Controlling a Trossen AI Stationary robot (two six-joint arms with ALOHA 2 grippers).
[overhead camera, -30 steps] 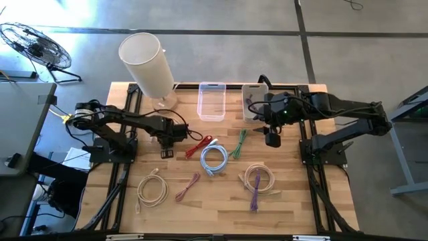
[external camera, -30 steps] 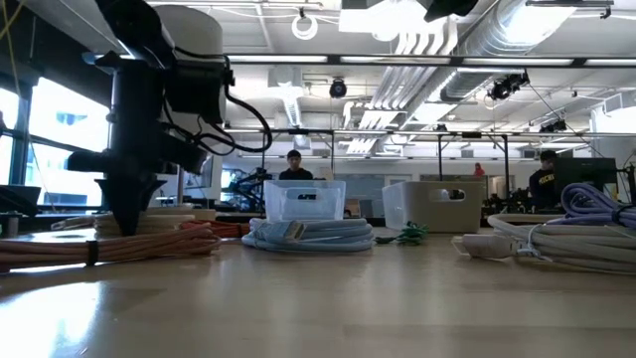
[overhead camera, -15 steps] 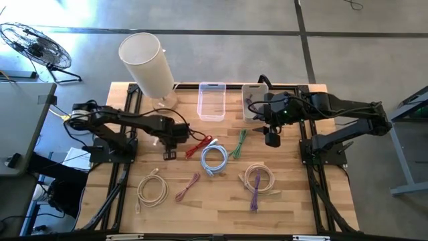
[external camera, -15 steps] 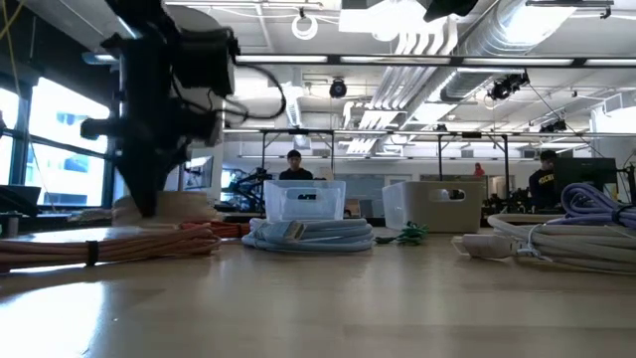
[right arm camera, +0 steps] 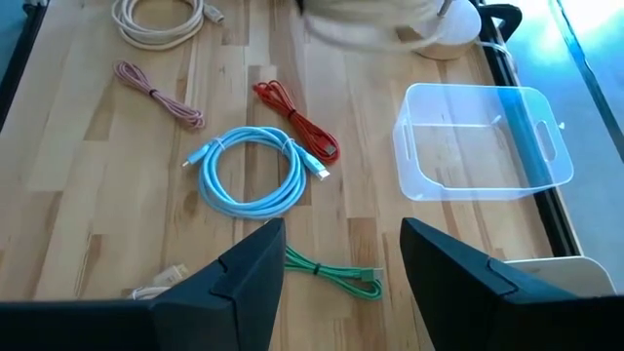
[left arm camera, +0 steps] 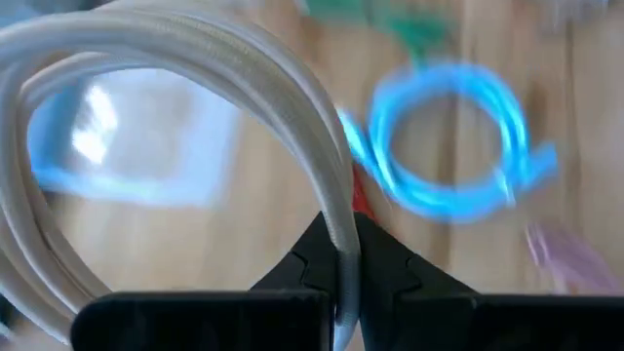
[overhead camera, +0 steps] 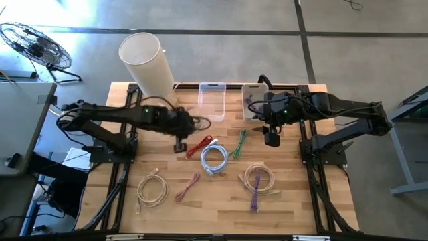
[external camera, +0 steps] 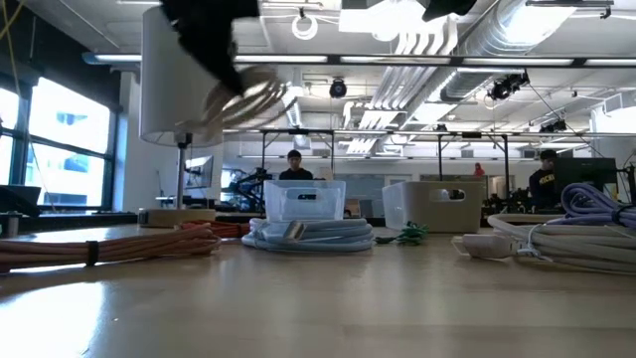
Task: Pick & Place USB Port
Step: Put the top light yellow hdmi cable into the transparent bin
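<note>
My left gripper (overhead camera: 180,139) is raised above the table between the red cable (overhead camera: 196,147) and the clear bin (overhead camera: 212,100), shut on a coiled white cable (left arm camera: 146,146). In the low view the coil (external camera: 241,94) shows blurred, high off the table. My right gripper (right arm camera: 341,283) is open and hovers near the white bin (overhead camera: 254,100), touching nothing. The blue cable coil (right arm camera: 249,175) and the green cable (right arm camera: 331,273) lie flat on the wood. My left gripper pinches the white cable between its two fingers (left arm camera: 390,268), which lie across one stretch of the coil's loops (left arm camera: 331,200). The coil is lifted clear of the table and stands out beyond the fingertips in the wrist view.
A white cylinder (overhead camera: 147,63) stands at the far left. A cream coil (overhead camera: 152,189), a pink cable (overhead camera: 188,187) and a cream coil with a purple cable (overhead camera: 256,182) lie toward the near edge. Bare wood lies between them.
My left gripper has risen from the table surface and swung toward the table's right and the clear bin. It carries the white cable coil up with it, now clear of the table. The motion is quick, and the gripper blurs in the low view.
</note>
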